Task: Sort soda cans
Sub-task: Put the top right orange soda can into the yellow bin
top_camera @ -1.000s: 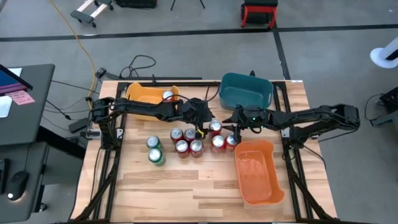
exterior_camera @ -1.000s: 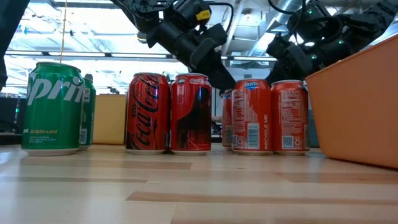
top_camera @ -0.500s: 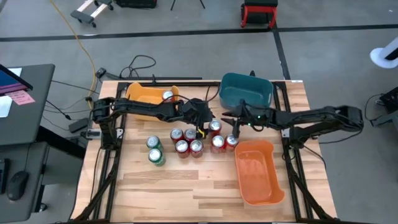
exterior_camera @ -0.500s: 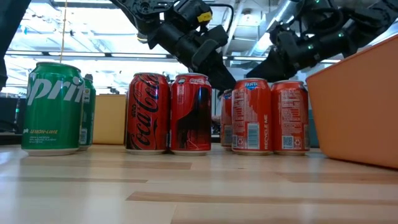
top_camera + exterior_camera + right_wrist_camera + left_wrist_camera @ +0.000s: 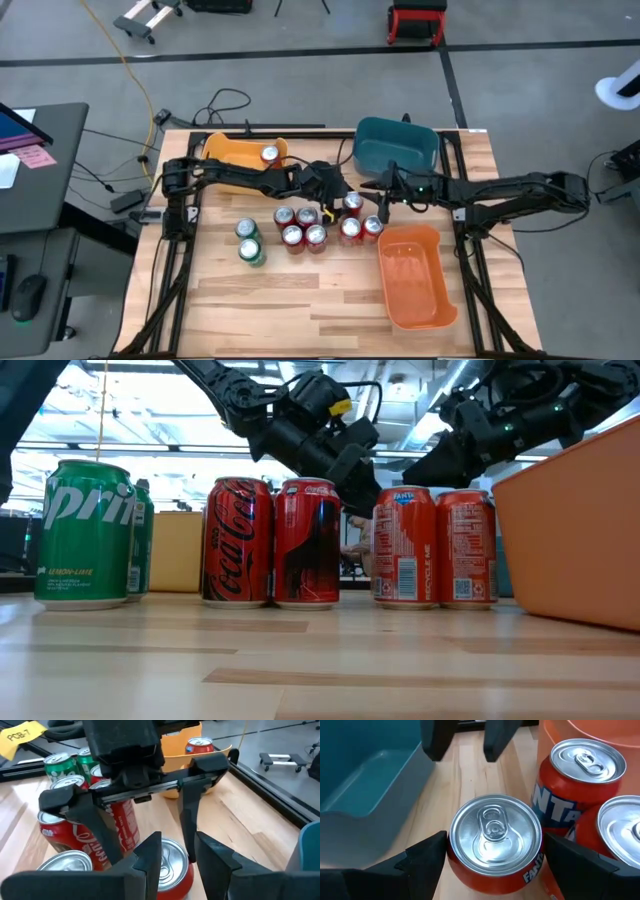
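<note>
Several red soda cans (image 5: 300, 226) stand upright in a cluster mid-table, with two green ones (image 5: 249, 241) to their left. Another red can (image 5: 270, 154) sits in the yellow bin (image 5: 228, 160). My left gripper (image 5: 345, 198) is open, its fingers (image 5: 427, 862) level on either side of the orange Fanta can (image 5: 495, 840) at the cluster's far side; whether they touch it I cannot tell. My right gripper (image 5: 379, 192) hovers just right of that can, open by a narrow gap (image 5: 177, 855) with nothing between its fingers.
The teal bin (image 5: 396, 150) stands at the far edge behind my right gripper. The orange bin (image 5: 415, 278) lies near the right edge, close to two red cans (image 5: 361, 228). Bare wood stretches along the near edge.
My left gripper has come down and a little toward the table's right, its open fingers now around the far Fanta can. My right gripper has risen slightly above the cans. That can has shifted a little to the right; the other cans stand where they were.
</note>
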